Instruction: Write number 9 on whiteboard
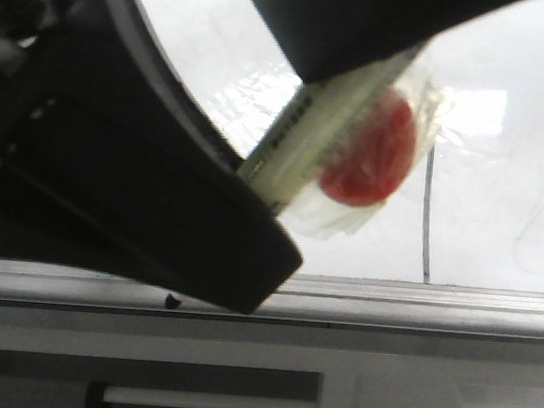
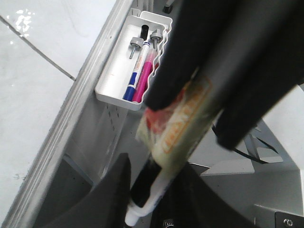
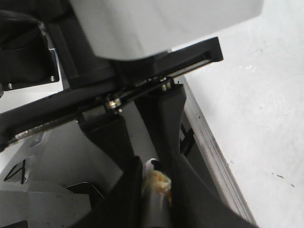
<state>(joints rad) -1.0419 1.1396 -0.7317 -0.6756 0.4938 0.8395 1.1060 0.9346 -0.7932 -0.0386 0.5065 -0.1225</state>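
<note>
A marker (image 1: 305,136) wrapped in clear tape with a red patch fills the front view, between two dark, blurred gripper fingers (image 1: 142,186). My left gripper (image 2: 156,167) is shut on the marker's (image 2: 178,128) capped end. My right gripper (image 3: 154,167) is shut on the taped marker (image 3: 156,183), and its fingers (image 2: 190,57) show in the left wrist view. Both hold it off the whiteboard (image 1: 507,183), beyond its grey rail. The number 9 shows as a long thin stroke (image 1: 427,215), also in the left wrist view (image 2: 38,47). Its loop is hidden behind the tape.
The grey metal rail (image 1: 434,295) runs along the board's near edge, with a tiny black dash (image 1: 172,301) on it. A white tray (image 2: 111,88) on the frame holds several markers, blue and pink among them. Grey frame panels lie below the rail.
</note>
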